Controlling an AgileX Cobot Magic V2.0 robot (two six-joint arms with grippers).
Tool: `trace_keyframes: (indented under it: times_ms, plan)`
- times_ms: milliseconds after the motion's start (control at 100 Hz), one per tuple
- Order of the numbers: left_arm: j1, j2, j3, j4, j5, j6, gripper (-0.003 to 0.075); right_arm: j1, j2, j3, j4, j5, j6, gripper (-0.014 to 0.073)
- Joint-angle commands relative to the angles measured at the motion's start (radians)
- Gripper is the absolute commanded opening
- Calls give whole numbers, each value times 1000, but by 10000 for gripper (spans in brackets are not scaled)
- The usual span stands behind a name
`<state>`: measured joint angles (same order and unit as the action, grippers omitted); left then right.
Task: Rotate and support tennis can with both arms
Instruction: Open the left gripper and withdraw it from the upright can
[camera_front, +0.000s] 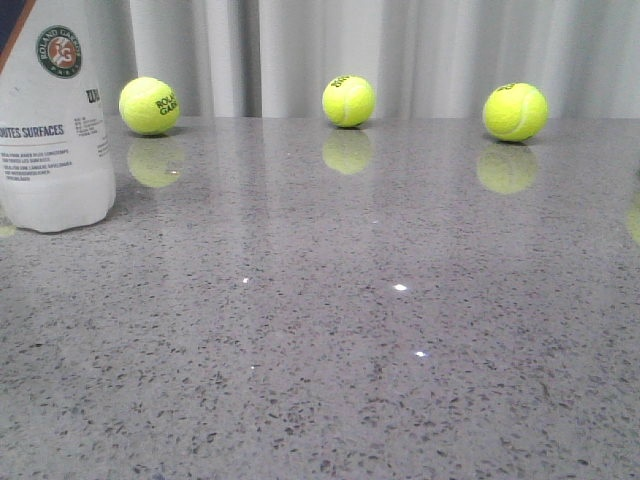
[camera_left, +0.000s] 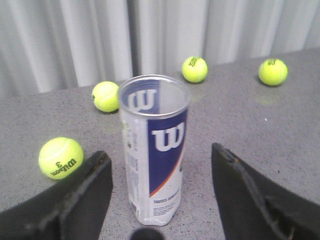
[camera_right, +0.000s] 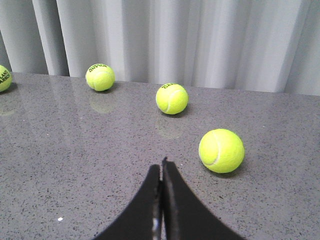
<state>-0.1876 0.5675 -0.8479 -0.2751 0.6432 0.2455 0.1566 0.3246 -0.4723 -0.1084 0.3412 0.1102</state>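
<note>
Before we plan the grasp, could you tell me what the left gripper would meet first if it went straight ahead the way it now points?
Most likely the tennis can: it stands upright, centred between the open fingers of the left gripper, with nothing in front of it.

One tennis can (camera_left: 155, 150) is counted. Three tennis balls (camera_front: 349, 100) are seen in the front view, and four are counted in each wrist view. Two pincers are shown: the left pincer (camera_left: 160, 152) and the right pincer (camera_right: 162, 164).

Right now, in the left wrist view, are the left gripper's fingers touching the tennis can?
No. The tennis can stands upright between the open left gripper fingers, with bare table visible on both sides.
</note>
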Motion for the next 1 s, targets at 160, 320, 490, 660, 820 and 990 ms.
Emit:
trace_keyframes:
  times_ms: [160, 320, 490, 660, 820, 990]
  plan:
    - [-5, -160, 268, -19, -388, -27, 426, -6, 5, -25, -13, -83, -1, -70]
    - [-5, -185, 392, -25, -515, -27, 397, -6, 5, -25, -13, -83, -1, -70]
    - [-5, -185, 432, -28, -536, -27, 326, -6, 5, -25, -13, -83, -1, -70]
    - [-5, -185, 432, -28, -558, -27, 169, -6, 5, -25, -13, -83, -1, -70]
    - [-5, -185, 432, -28, -586, -27, -19, -6, 5, -25, -13, -83, -1, -70]
    - [-5, -185, 432, -29, -586, -27, -21, -6, 5, -25, -13, -83, -1, -70]
